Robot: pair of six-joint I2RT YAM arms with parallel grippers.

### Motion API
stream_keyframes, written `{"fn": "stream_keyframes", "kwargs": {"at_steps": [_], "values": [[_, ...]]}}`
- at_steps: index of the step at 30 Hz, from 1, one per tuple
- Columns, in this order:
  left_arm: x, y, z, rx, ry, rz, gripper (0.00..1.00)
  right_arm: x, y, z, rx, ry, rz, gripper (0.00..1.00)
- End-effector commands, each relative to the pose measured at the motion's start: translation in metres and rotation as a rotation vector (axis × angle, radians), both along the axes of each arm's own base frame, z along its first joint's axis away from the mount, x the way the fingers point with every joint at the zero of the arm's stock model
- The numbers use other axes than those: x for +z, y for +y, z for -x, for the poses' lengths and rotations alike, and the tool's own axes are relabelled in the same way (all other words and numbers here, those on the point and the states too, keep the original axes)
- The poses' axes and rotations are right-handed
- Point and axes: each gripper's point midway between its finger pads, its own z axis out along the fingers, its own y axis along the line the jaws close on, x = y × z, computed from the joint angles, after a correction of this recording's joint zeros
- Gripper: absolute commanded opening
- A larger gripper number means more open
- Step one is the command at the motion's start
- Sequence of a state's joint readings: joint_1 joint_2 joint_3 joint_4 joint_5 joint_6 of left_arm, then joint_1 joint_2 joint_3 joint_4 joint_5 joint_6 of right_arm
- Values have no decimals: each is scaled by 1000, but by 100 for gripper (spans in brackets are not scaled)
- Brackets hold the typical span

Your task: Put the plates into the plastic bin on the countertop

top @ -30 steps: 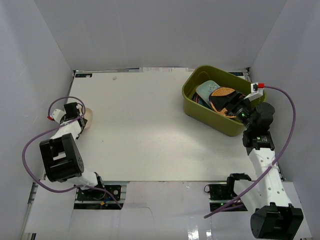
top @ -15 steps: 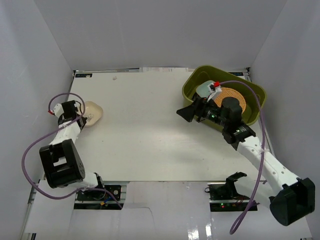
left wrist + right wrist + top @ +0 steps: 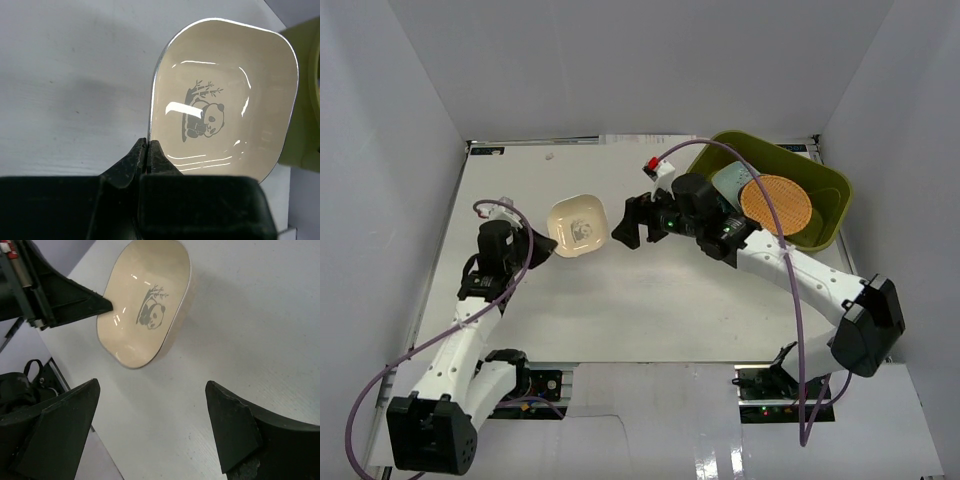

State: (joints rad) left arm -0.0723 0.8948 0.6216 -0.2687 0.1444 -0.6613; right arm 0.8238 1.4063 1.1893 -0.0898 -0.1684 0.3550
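One plate [image 3: 578,226] is outside the bin as far as I can see, the cream square one with a panda print. It hangs over the left-centre of the countertop [image 3: 620,300], tilted. My left gripper [image 3: 148,150] is pinched shut on its near-left rim, a finger on each face. Its far edge hangs clear of the surface.

Just beside it on the right, my right gripper [image 3: 628,222] faces the dish with its jaws wide apart and nothing between them. I read this as a handover: the left arm offers the plate and the right is to carry it across. Next I need the right jaws brought around the free rim, opposite the left grip, and closed there before the left lets go. The glaze looks slick, so a shallow bite might slip.

At the far right corner sits the bin [image 3: 830,230]. An orange plate [image 3: 776,204] lies on top inside, with a teal one [image 3: 728,182] beside it. Whatever lies beneath is covered, so I cannot count the stack. The left wrist view shows only a cut-off sliver of the bin.
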Motion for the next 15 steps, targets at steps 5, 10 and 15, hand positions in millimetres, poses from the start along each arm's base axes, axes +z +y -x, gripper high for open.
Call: {"fn": "stream_keyframes", "kwargs": {"at_steps": [5,10,15], "values": [[27,-40,29,-193,-90,62,0,-35,18,-12,-38,-11,153,89],[37,-52,38,-281,-122,68,0,-42,17,-26,-120,-14,146,31],[37,-63,49,-381,-121,71,48,-30,6,-44,-233,-68,144,8]]}}
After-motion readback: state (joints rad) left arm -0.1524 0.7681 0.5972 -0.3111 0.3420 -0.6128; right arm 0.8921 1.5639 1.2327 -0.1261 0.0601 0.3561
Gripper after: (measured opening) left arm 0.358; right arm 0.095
